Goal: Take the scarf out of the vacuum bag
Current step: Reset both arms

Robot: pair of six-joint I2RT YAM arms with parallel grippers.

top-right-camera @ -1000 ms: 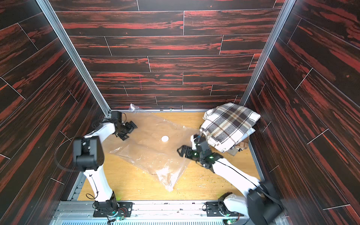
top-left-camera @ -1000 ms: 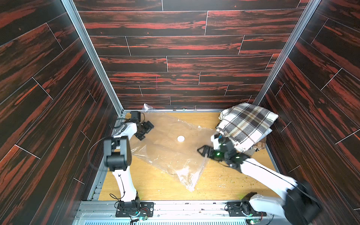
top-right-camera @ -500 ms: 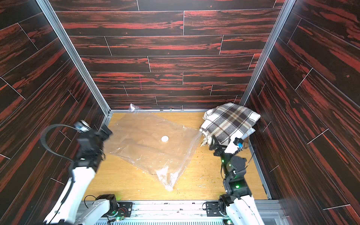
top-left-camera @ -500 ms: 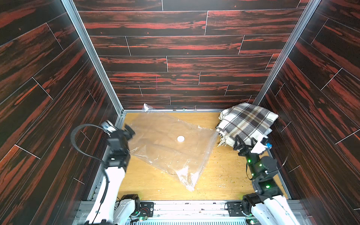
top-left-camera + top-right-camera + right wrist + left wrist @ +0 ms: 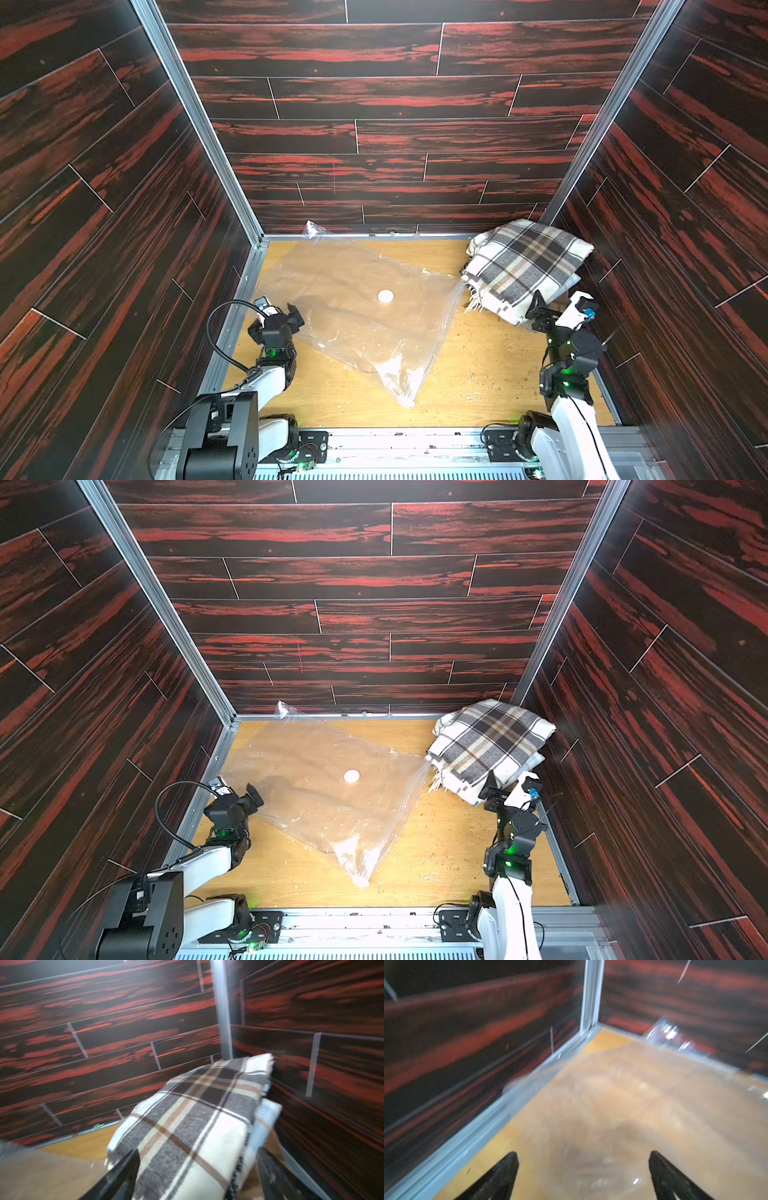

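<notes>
In both top views the plaid cream, grey and brown woven scarf (image 5: 524, 269) (image 5: 487, 741) lies folded in a heap on the orange-brown wooden desk (image 5: 478, 365), just ahead of the right end effector (image 5: 539, 312) (image 5: 493, 790). It is wholly outside the large clear crinkly plastic vacuum bag (image 5: 353, 332) (image 5: 316, 808). The bag lies flat and looks empty, its round white valve disc (image 5: 385, 296) (image 5: 351, 776) face up. One of its edges is just in front of the left end effector (image 5: 293, 318) (image 5: 252, 796), and its open zip-seal side reaches towards the scarf's fringe. Going by this, the removal itself looks done and I see no step left on the scarf. In the left wrist view, which is blurred, the left end effector (image 5: 583, 1154) has its jaws spread wide with nothing between them, and the bag's film (image 5: 623, 1105) stretches over the desk beyond the tips. Whether a tip brushes the plastic cannot be told. In the right wrist view the right end effector (image 5: 197, 1150) also has its jaws wide apart, and the scarf (image 5: 197, 1118) fills the space directly ahead of and between the tips. The blur does not show whether they touch the cloth, but they are not clamped on it.
</notes>
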